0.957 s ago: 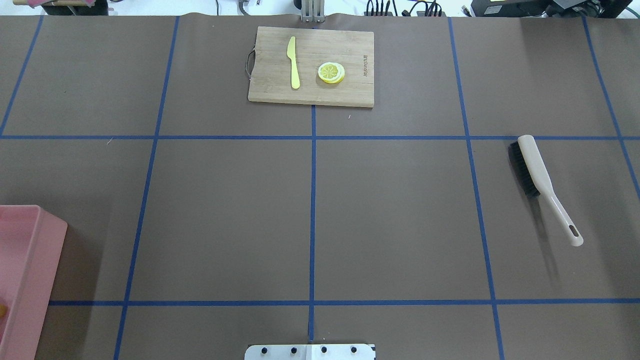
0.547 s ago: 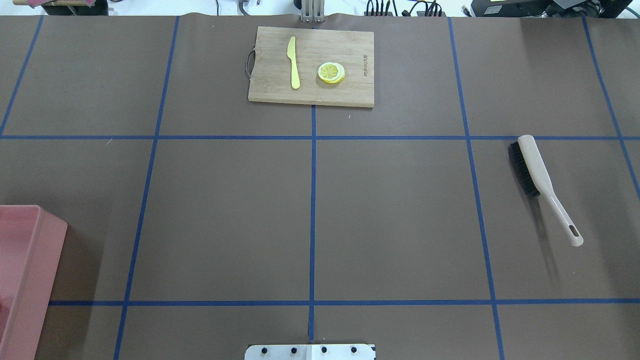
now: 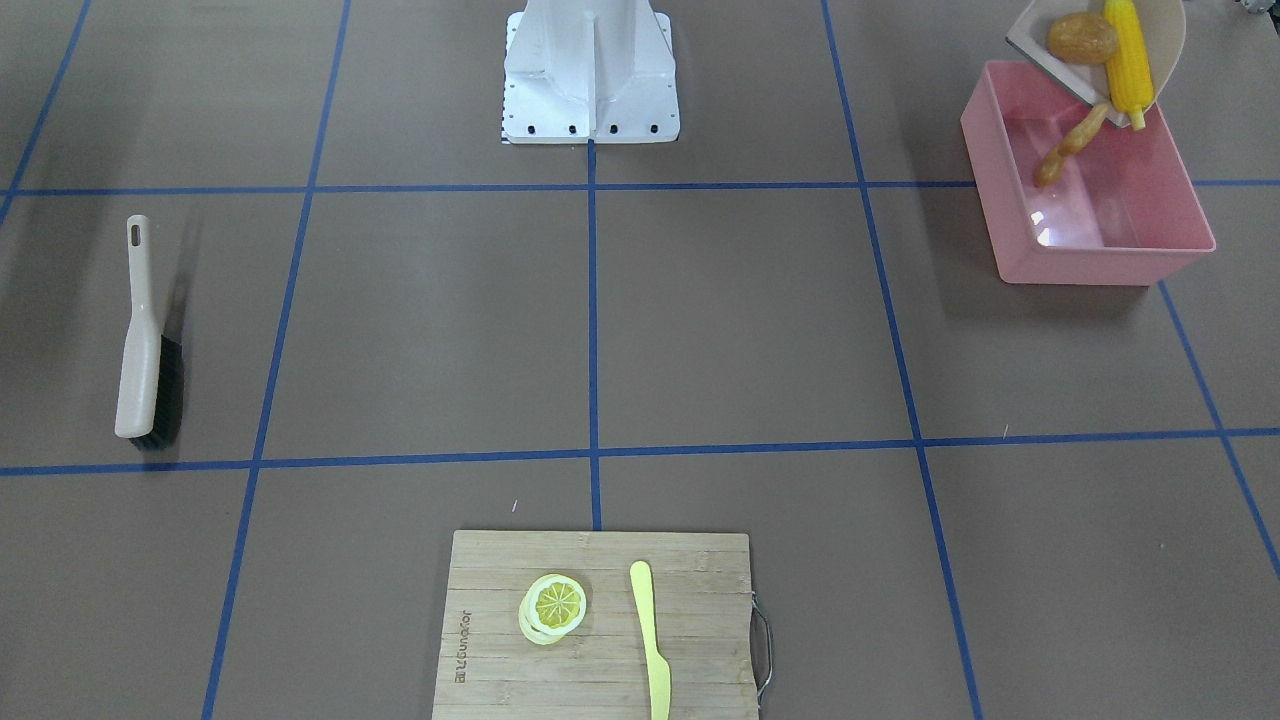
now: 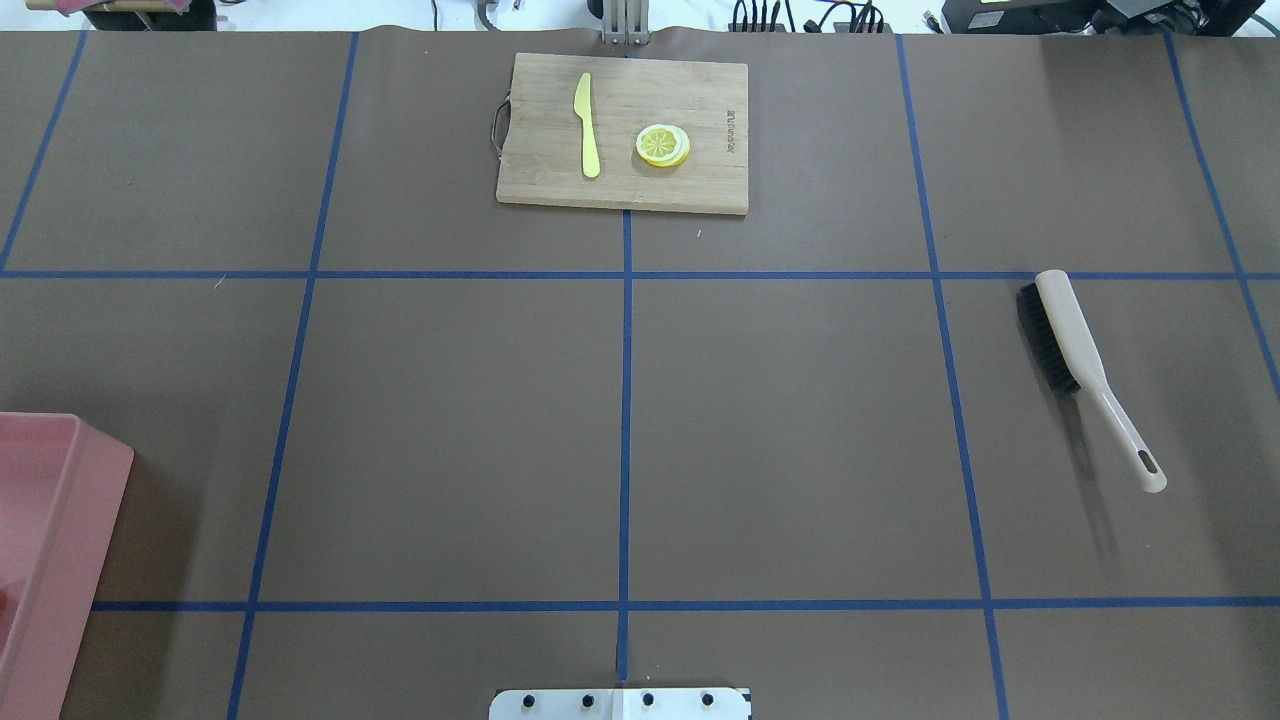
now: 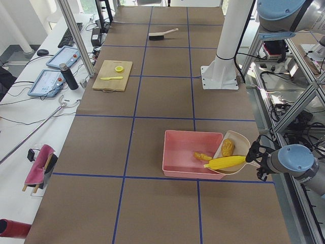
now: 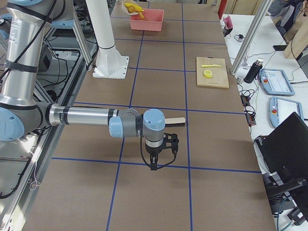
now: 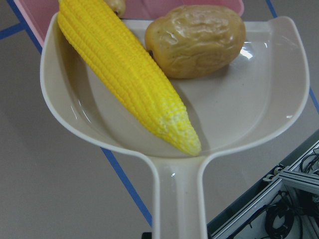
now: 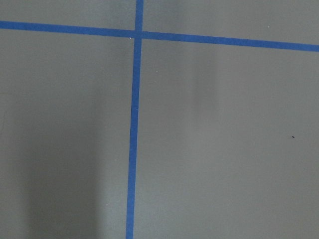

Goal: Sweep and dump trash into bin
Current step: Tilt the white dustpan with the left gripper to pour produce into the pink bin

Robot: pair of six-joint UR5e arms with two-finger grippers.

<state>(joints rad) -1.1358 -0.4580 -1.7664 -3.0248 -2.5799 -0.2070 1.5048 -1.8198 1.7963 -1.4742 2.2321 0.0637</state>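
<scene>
The pink bin (image 3: 1100,240) (image 5: 175,152) stands at the table's left end; only its corner (image 4: 60,500) shows in the overhead view. A beige dustpan (image 3: 1165,30) (image 7: 249,124) is tilted over the bin's rim. The yellow corn cob (image 3: 1125,55) (image 7: 124,74) and the brown potato (image 3: 1082,37) (image 7: 197,40) lie in the pan. The ginger root (image 3: 1068,148) (image 5: 202,156) is below the pan's lip, inside the bin. My left gripper (image 5: 252,152) is at the pan's handle; it is closed on it. My right gripper (image 6: 154,166) hangs over bare table; it is open.
A beige brush (image 4: 1085,370) (image 3: 145,340) lies on the table at the right side. A wooden cutting board (image 4: 700,190) at the far edge carries a yellow-green knife (image 4: 586,125) and a lemon slice (image 4: 662,145). The robot's base plate (image 4: 620,703) is at the near edge.
The bin's visible corner has shifted slightly toward the near edge. A small yellow spot at the view's left edge inside the bin still shows.
</scene>
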